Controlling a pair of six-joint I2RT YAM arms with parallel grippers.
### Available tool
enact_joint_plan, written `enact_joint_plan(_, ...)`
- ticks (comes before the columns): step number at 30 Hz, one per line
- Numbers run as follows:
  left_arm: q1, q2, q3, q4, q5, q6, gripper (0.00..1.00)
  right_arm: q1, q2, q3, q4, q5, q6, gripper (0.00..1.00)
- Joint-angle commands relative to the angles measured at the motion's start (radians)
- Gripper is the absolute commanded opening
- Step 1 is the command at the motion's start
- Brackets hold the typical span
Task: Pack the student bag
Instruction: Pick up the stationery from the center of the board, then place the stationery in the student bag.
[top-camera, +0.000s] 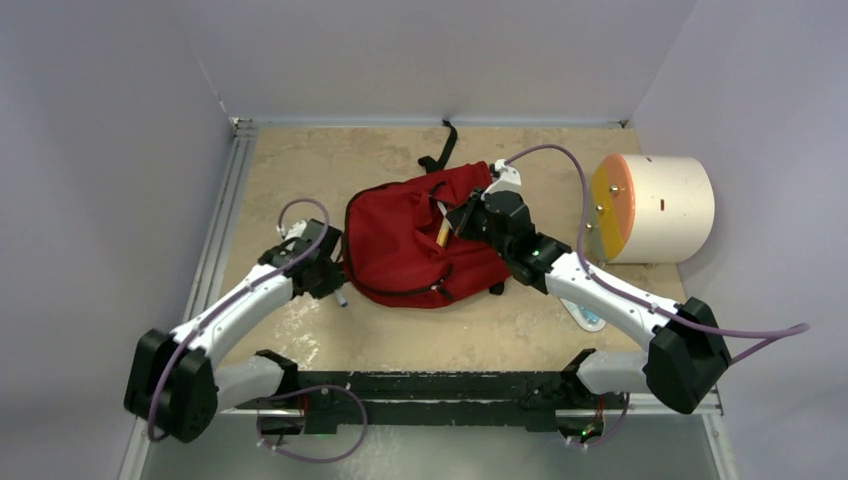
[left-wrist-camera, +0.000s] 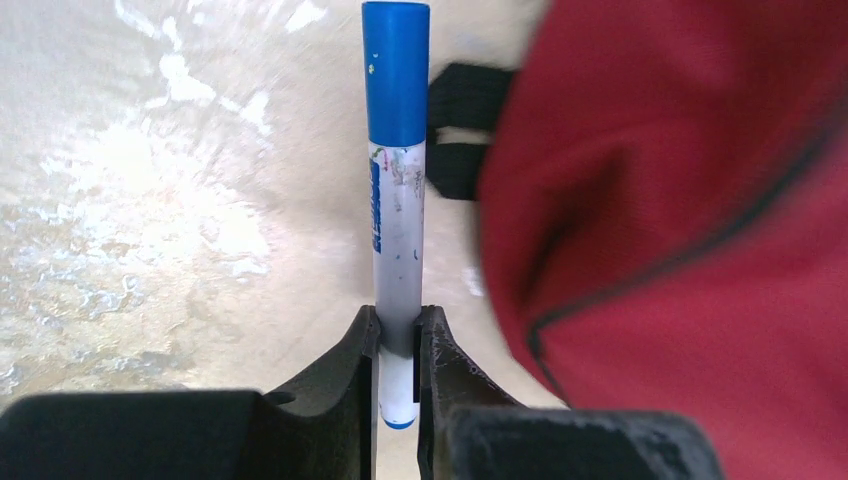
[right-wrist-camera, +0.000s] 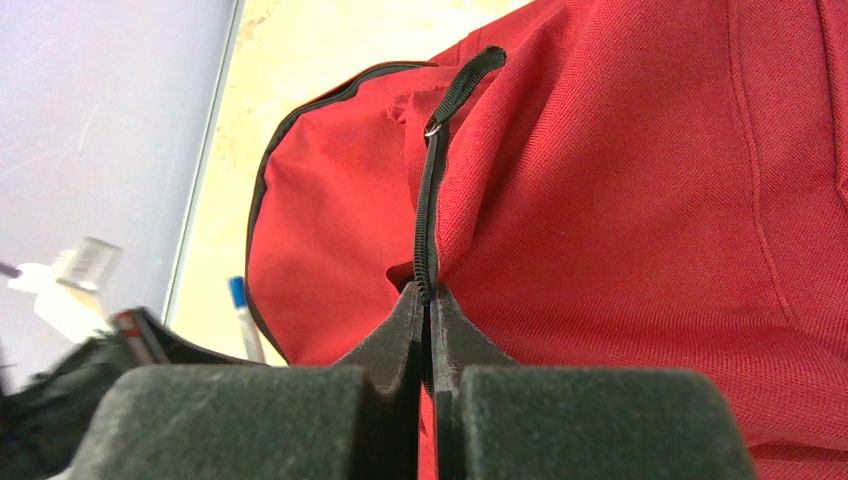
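Note:
The student bag (top-camera: 405, 245), dark red with black zip edging, lies in the middle of the table. My left gripper (top-camera: 335, 287) is at the bag's left edge, shut on a white marker with a blue cap (left-wrist-camera: 397, 200); in the left wrist view the left gripper (left-wrist-camera: 399, 330) holds it near its tail, cap pointing away, with the bag (left-wrist-camera: 680, 220) to the right. My right gripper (top-camera: 466, 216) is over the bag's upper right, and in the right wrist view the right gripper (right-wrist-camera: 427, 298) pinches the black zipper edge (right-wrist-camera: 431, 200) of the bag (right-wrist-camera: 620, 200). A yellowish stick (top-camera: 442, 233) shows in the opening.
A cream cylinder with an orange-yellow face (top-camera: 655, 208) lies at the right by the wall. A small pale item (top-camera: 586, 316) lies under the right arm. A black strap (top-camera: 447, 145) trails behind the bag. Walls close the table on three sides.

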Motion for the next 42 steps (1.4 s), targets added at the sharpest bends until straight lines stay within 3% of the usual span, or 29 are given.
enact_joint_plan(1,0.002,-0.159,0.123,-0.005,-0.035,0.073,0.0,0.005,-0.04,0.029,0.051,0.013,0.006,0.0)
enact_joint_plan(4,0.002,-0.188,0.184,0.038,-0.019,0.096,0.0,0.006,-0.035,0.029,0.058,0.0,0.01,0.0)
enact_joint_plan(11,-0.007,-0.092,0.239,0.36,0.229,0.151,0.0,0.007,-0.034,0.031,0.059,-0.011,0.013,0.0)
enact_joint_plan(20,-0.148,0.049,0.251,0.717,0.164,0.013,0.0,0.006,-0.039,0.046,0.049,-0.012,0.024,0.0)
enact_joint_plan(30,-0.214,0.241,0.283,0.876,0.175,-0.046,0.0,0.005,-0.04,0.072,0.037,-0.009,0.021,0.0)
enact_joint_plan(42,-0.271,0.308,0.299,0.875,0.149,-0.098,0.0,0.006,-0.04,0.086,0.031,0.025,0.049,0.0)
